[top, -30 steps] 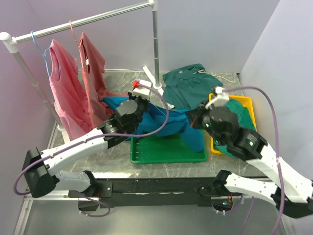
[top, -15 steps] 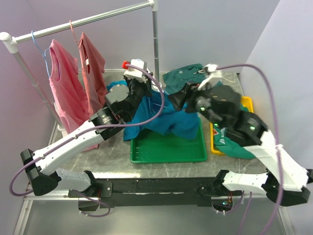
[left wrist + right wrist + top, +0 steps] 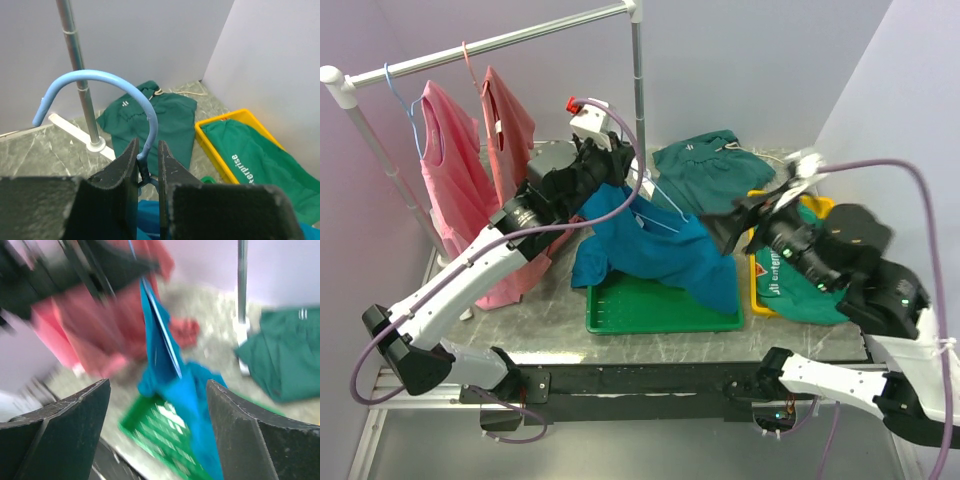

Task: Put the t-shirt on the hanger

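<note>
left gripper [image 3: 147, 146] pinches neck of thin light-blue wire hanger [image 3: 125, 82]; right gripper [image 3: 156, 385] wide, empty. bright teal-blue fabric t-shirt [image 3: 660, 250] hangs lopsided below left gripper: may slide off.

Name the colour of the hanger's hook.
Light blue. The hanger's hook shows best in the left wrist view.

White-shelled left arm [image 3: 455, 288] showing black joints, right arm [image 3: 865, 290] matching, purple cable [image 3: 870, 165] trailing each, left gripper [image 3: 147, 145] tapering in black wedges

t-shirt [image 3: 660, 250] hanging on hanger [image 3: 107, 76] above tray [image 3: 660, 322], bin [image 3: 221, 119] right of tray, rack [image 3: 638, 90] behind
</note>
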You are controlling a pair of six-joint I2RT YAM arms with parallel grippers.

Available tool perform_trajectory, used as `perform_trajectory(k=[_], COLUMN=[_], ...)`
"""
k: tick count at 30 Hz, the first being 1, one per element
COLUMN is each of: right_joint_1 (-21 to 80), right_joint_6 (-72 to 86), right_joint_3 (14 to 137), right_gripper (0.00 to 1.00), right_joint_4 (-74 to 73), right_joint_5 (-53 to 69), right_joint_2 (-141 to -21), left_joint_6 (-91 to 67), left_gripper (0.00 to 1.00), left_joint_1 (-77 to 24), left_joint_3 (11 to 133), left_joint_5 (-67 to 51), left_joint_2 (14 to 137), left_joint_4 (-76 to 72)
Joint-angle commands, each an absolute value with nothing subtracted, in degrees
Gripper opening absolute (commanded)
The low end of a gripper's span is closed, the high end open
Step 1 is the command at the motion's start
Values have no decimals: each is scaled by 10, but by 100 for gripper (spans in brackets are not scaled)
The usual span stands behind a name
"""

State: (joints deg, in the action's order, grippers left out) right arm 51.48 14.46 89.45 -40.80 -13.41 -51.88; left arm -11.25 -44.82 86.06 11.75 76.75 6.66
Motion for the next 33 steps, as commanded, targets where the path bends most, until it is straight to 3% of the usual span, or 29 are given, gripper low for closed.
perform_trajectory(k=[1,3,11,14,18,21,22,24,26,28,29,32,33], right_joint_1=[512,513,526,533,540,541,541,541,541,541,541,541,541], right_joint_6=[105,101,84,88,104,119,122,128,132,134,134,136,135], right_joint_3=[818,805,755,754,777,787,792,800,808,824,831,869,893], right_gripper=[85,85,80,63,23,0,0,0,0,0,0,0,0], right_joint_4=[-442,-443,-434,-427,-431,-417,-412,-401,-396,-394,-394,-403,-412], right_joint_5=[-103,-89,-93,-112,-155,-188,-194,-205,-215,-227,-229,-235,-236], right_joint_2=[-520,-523,-543,-552,-573,-573,-569,-566,-562,-565,-569,-589,-596], left_joint_6=[-126,-125,-120,-117,-120,-124,-125,-127,-127,-125,-125,-123,-123], left_gripper=[1,1,1,1,1,1,1,12,32,41,61,89,93], left_joint_1=[-439,-438,-438,-438,-438,-438,-439,-438,-438,-439,-439,-438,-438], left_joint_3=[902,944,923,942,965,967,964,959,958,960,964,968,968], left_joint_5=[40,35,14,4,5,11,11,16,24,30,32,37,39], left_joint_2=[758,782,769,769,778,778,777,772,766,761,755,738,733], left_joint_4=[62,113,102,107,120,124,122,117,112,110,110,105,105])
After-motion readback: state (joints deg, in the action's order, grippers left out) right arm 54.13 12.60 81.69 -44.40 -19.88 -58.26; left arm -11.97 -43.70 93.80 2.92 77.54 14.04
